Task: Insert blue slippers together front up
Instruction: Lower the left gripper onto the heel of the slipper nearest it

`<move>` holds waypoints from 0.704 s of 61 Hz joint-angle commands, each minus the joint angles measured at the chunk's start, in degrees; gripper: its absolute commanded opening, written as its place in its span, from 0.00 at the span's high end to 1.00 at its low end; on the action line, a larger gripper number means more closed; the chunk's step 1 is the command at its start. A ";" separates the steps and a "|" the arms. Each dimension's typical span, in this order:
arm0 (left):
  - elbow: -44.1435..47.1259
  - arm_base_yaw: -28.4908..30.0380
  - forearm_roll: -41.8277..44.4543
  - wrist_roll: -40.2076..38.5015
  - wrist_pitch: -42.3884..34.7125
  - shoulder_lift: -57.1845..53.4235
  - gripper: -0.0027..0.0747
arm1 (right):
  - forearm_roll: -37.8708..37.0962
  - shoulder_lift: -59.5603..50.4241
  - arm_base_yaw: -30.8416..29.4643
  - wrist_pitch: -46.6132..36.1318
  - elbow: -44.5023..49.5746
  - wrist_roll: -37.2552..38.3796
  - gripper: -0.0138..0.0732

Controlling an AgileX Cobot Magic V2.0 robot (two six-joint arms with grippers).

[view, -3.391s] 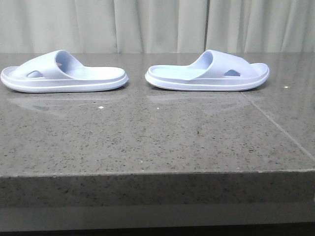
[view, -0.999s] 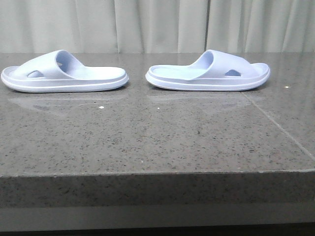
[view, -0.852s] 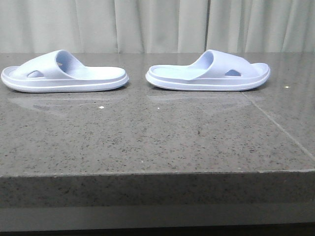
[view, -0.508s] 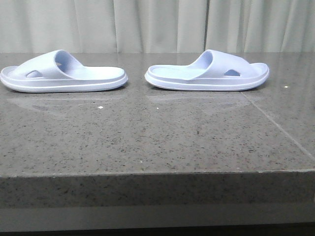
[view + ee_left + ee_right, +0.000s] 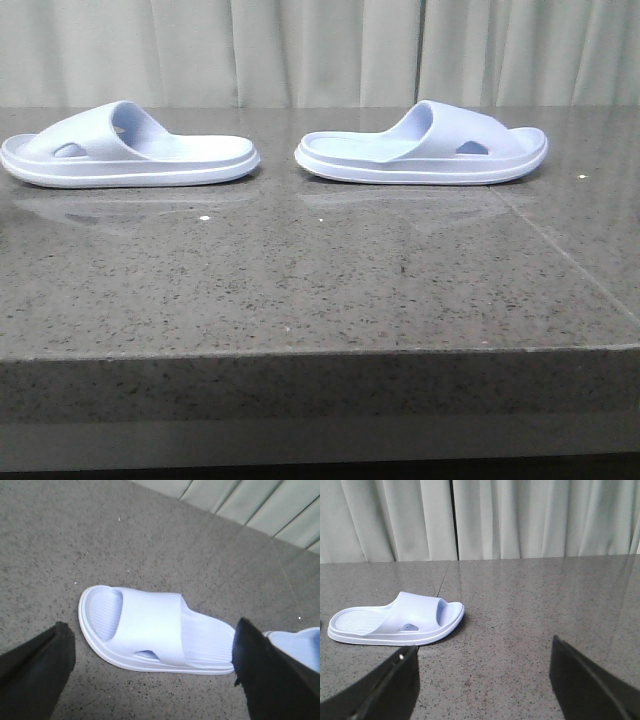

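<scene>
Two pale lavender-blue slippers lie flat, soles down, on the grey stone table, heels toward each other. The left slipper [image 5: 130, 150] has its toe pointing left, the right slipper [image 5: 422, 148] its toe pointing right. Neither gripper shows in the front view. In the left wrist view the left gripper [image 5: 150, 672] is open and empty, above and in front of the left slipper [image 5: 150, 630]; the heel of the other slipper [image 5: 300, 647] peeks past one finger. In the right wrist view the right gripper [image 5: 482, 682] is open and empty, with the right slipper [image 5: 395, 619] ahead and off to one side.
The speckled grey stone table [image 5: 320, 280] ends in a front edge near the camera. A thin seam [image 5: 560, 255] runs diagonally across its right part. Pale pleated curtains [image 5: 320, 50] hang behind the table.
Both slippers stay where they were; only a slight shake of the picture shows.
</scene>
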 commanded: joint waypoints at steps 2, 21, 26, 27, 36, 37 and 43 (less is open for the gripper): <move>-3.86 1.25 -5.39 3.22 0.65 3.73 0.17 | -0.63 1.12 -0.31 -4.21 -1.83 -0.24 0.19; -10.81 17.33 -27.84 23.75 20.80 19.25 0.17 | -0.63 1.12 -0.31 -4.08 -1.83 -0.24 0.19; -14.93 19.03 -28.04 23.88 25.73 24.37 0.17 | -0.63 1.12 -0.31 -4.08 -1.83 -0.24 0.19; -15.63 19.14 -28.04 23.88 26.59 25.15 0.17 | -0.63 1.12 -0.31 -4.08 -1.83 -0.24 0.19; -23.92 19.14 -27.64 23.88 35.23 33.74 0.17 | -0.63 1.12 -0.31 -4.08 -1.83 -0.24 0.19; -25.03 19.03 -27.64 23.88 36.12 34.45 0.17 | -0.63 1.12 -0.31 -4.08 -1.83 -0.24 0.19; -30.21 19.04 -27.64 23.88 39.58 39.75 0.17 | -0.63 1.12 -0.31 -4.08 -1.83 -0.24 0.19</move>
